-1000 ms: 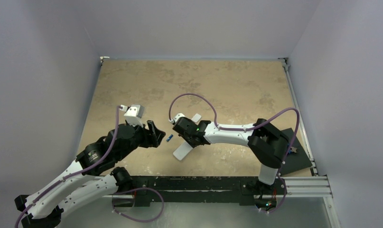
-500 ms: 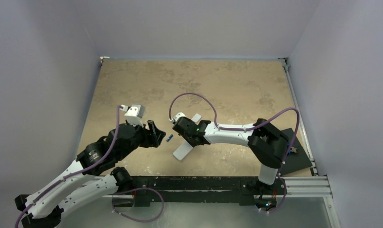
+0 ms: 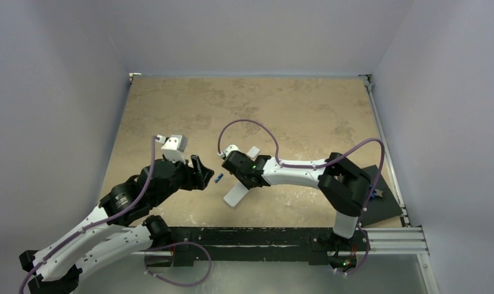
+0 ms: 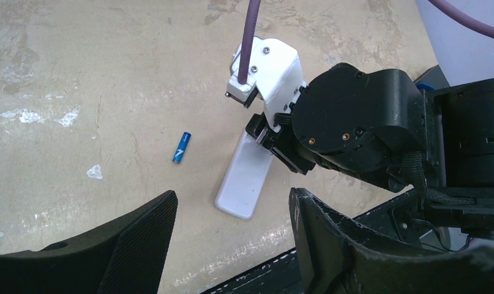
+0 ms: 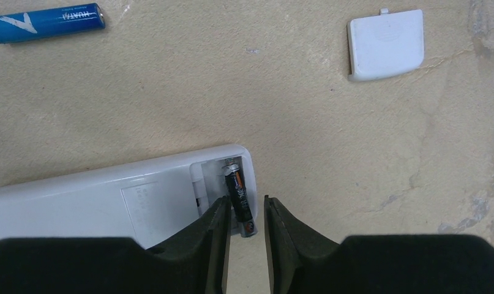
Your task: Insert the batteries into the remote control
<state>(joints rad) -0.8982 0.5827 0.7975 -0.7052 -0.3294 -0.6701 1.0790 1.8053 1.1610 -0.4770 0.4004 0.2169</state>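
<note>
The small white rectangular remote control [image 5: 109, 202] lay back-up on the mottled tan bench [image 5: 330, 122], its battery bay open at one end. The slim dark battery [image 5: 241, 205] sat lengthwise in that bay with its far end against the spring. The right hand [image 5: 245, 203] held its fingers narrowly apart on either side of the battery's near end; the view was too tight to tell whether they pinched it or merely flanked it. The left hand [image 4: 232, 199] hung spread and empty above the bench. The slim blue battery [image 5: 45, 22] lay loose on the bench, apart from the remote, and the small white square cover piece [image 5: 386, 44] lay well off to the other side. The step looked to be seating the first cell. The next move would probably call for pressing its near end down flat, then fetching the blue one for the neighbouring slot.
</note>
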